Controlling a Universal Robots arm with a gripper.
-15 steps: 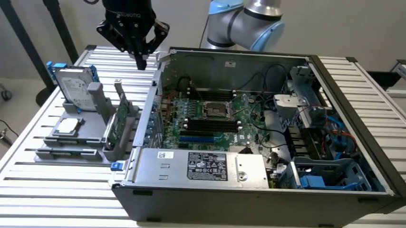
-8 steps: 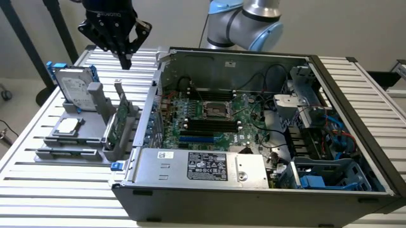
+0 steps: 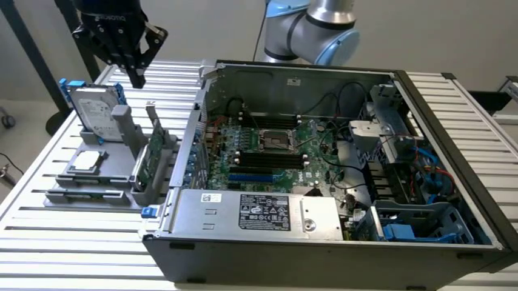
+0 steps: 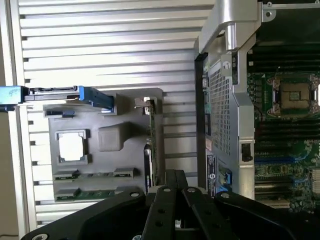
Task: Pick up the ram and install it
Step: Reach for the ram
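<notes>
Presently the gripper [image 3: 136,76] is hovering shut and empty at the exterior view's upper left, and the likely ram [image 4: 97,194] is looking light, stiff, fragile, best gripped by its long edges.

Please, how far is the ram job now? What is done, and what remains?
Nothing looks done yet. The ram stands on edge in the gray holder beside the computer case, and the long black slots inside the case look empty. In hand: nothing; the gripper hangs shut above the holder, clear of the ram. Both picking up and installing remain.
</notes>
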